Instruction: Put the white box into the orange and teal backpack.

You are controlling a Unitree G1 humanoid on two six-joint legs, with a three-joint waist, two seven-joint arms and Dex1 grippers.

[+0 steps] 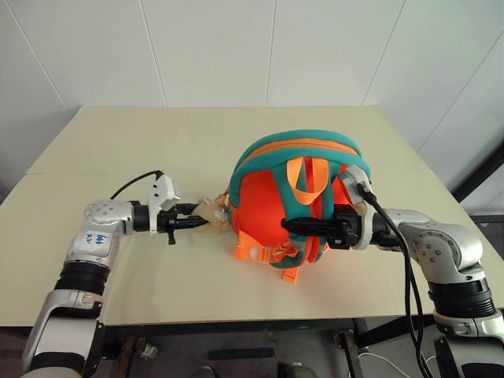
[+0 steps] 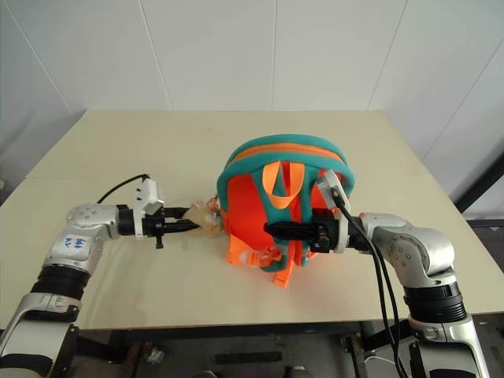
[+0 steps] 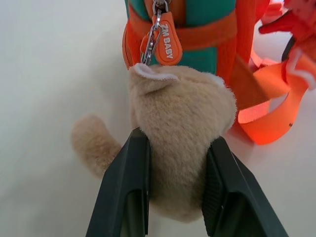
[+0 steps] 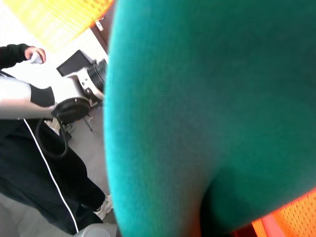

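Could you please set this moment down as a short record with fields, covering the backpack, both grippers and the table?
backpack: small rounded orange backpack with teal trim, standing on the beige table
plush: tan plush animal hanging from a zip pull at the backpack's side
left gripper: closed on the plush animal
right gripper: shut on a teal strap
white box: not seen
bystander: person in dark clothing

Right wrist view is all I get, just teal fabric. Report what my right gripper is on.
Observer: The right gripper is shut on a teal strap of the orange and teal backpack.
Operator: Give me the left side.
Observer: The left gripper is clamped on the tan plush animal hanging from the pack.
Operator: Say how the pack sits.
Observer: It stands upright on the table, straps toward the robot.
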